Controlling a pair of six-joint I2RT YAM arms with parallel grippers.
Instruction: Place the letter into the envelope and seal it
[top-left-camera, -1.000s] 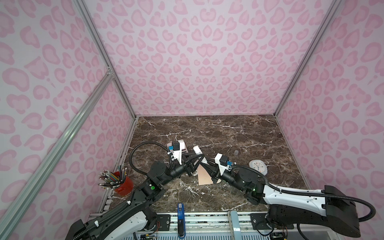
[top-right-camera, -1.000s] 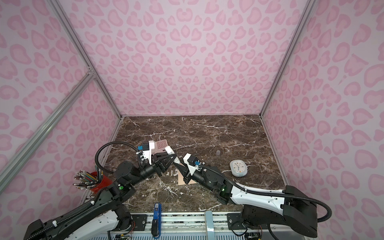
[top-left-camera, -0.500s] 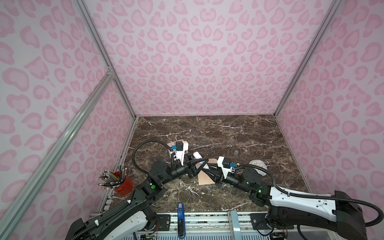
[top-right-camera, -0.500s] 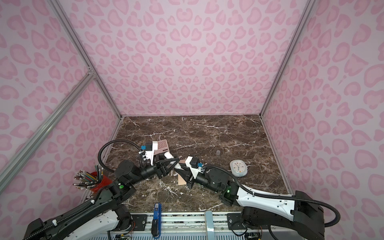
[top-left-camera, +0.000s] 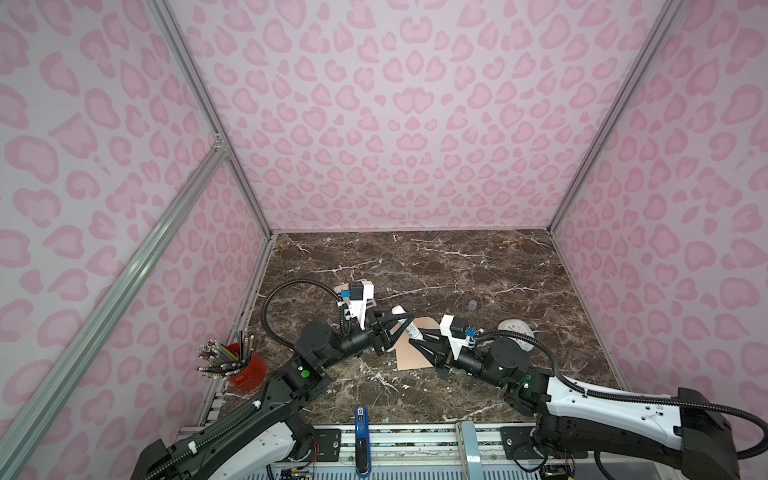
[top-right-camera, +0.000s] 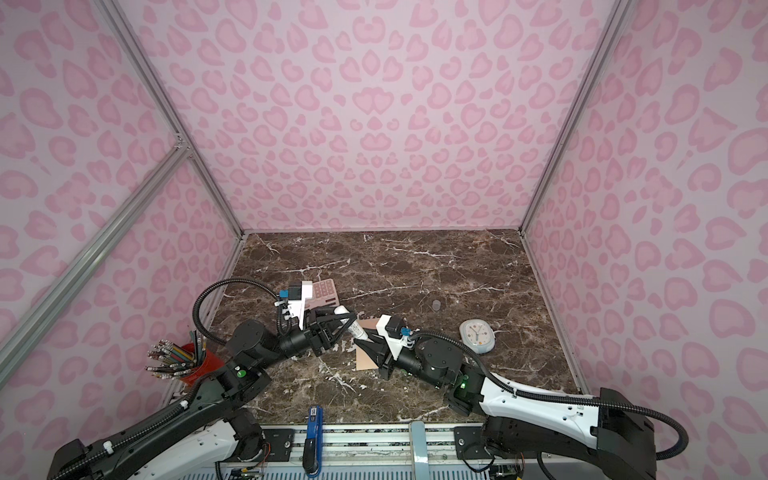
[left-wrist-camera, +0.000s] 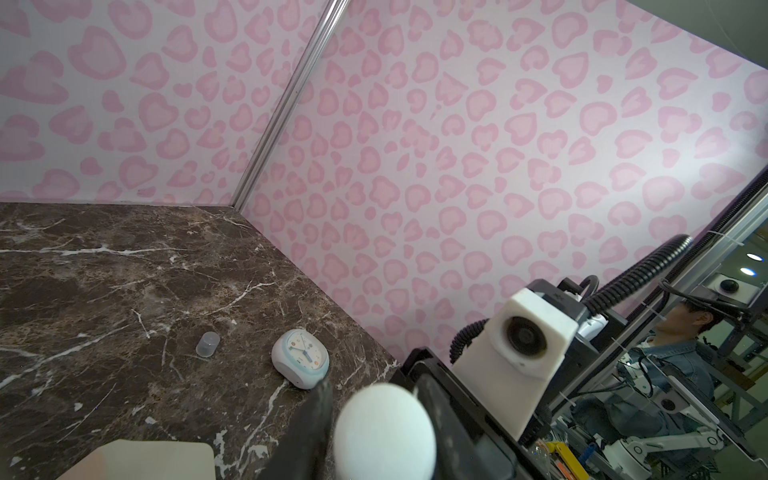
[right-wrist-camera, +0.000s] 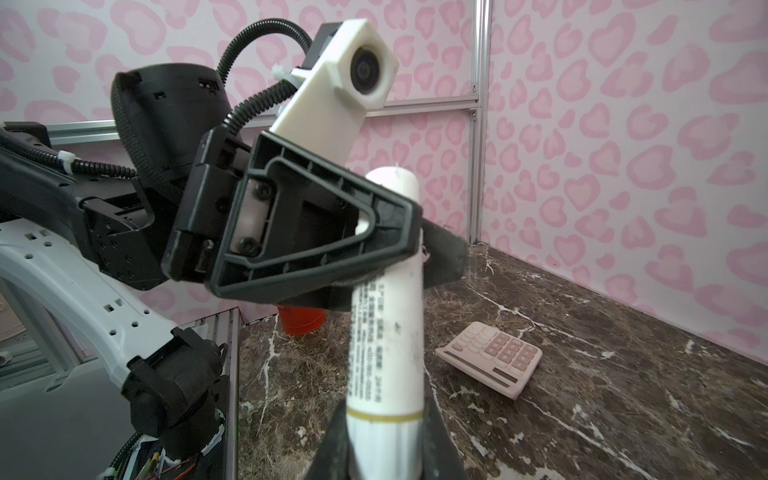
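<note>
- Right wrist view: the right gripper (right-wrist-camera: 384, 440) is clamped on the ribbed end of a white glue stick (right-wrist-camera: 386, 340), just under its gold ring, with 1 finger on each side
- In the same view the left gripper (right-wrist-camera: 424, 245) straddles the tube further up, 1 finger in front and 1 behind; I cannot tell whether it is pinching the tube or only sitting close around it
- Left wrist view: the round white end of the glue stick (left-wrist-camera: 384, 432) sits between the left gripper's 2 fingers (left-wrist-camera: 318, 415)
- In both top views the 2 grippers meet tip to tip at the near middle of the marble table (top-left-camera: 457, 266), with the tube tilted between them
- The envelope (top-left-camera: 411, 353) lies flat on the table, directly under the right gripper (top-left-camera: 413, 340) and just right of the left gripper (top-left-camera: 405, 328); its right part is hidden by the right gripper
- A pink calculator (top-right-camera: 326, 291) lies far-left of the envelope (top-right-camera: 365, 359), behind the left wrist
- A small clock (top-right-camera: 477, 336) stands to the right, and a small translucent cap (top-right-camera: 436, 305) stands further back, apart from it
- A red cup of pencils (top-left-camera: 249, 370) is at the near left edge
</note>
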